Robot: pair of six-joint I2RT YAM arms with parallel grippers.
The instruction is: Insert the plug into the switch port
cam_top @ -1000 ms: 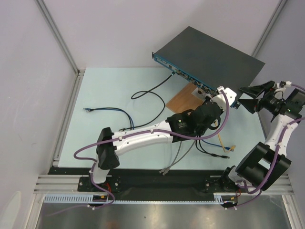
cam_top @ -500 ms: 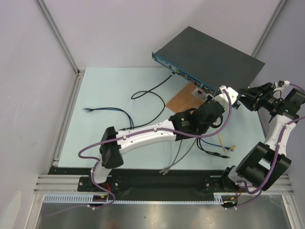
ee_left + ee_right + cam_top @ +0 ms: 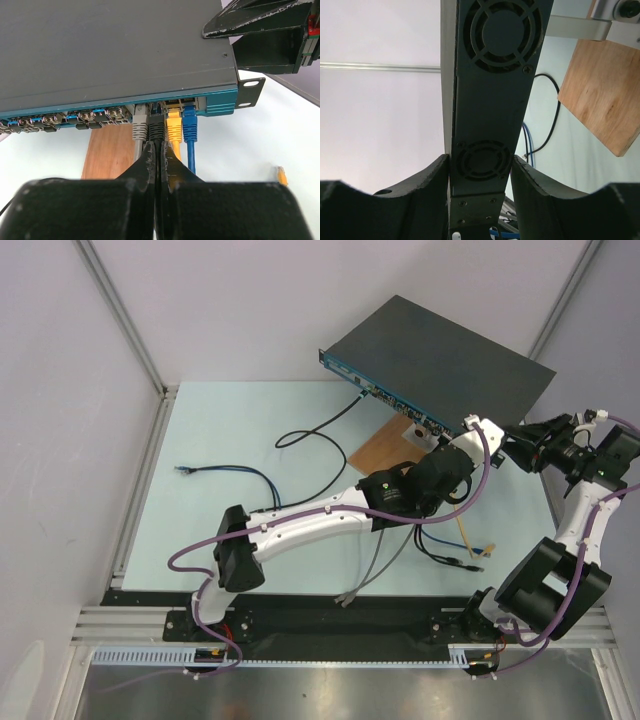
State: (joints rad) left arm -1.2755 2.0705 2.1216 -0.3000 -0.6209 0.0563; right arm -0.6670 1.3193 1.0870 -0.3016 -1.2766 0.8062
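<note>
- My left gripper [image 3: 157, 150] is squeezed almost flat shut. Its two black fingertips nip the rear of the black plug [image 3: 156, 129], which is directly ahead of them.
- That black plug sits in a socket at the front of the switch [image 3: 115, 45], a wide flat black metal box with a blue front face, straight ahead of my left fingertips.
- Three more plugs sit in the same row: a grey plug [image 3: 140, 127] just left of mine, a yellow plug [image 3: 173, 129] just right of it, and a blue plug [image 3: 190, 127] beyond the yellow one.
- Below and left of my left fingertips lies a brown wooden board [image 3: 112, 150], running up to the switch's front edge.
- To the right of my left gripper is the pale green table [image 3: 235, 145], with a small yellow connector [image 3: 281, 175] lying loose on it.
- My right gripper [image 3: 480, 160] stands partway open, clamped on the end of the switch. One black finger [image 3: 427, 185] is on each flat side, and both look to be touching.
- The end face between those fingers has two round fan grilles, one [image 3: 482, 162] between my fingertips and one [image 3: 505, 30] farther ahead.
</note>
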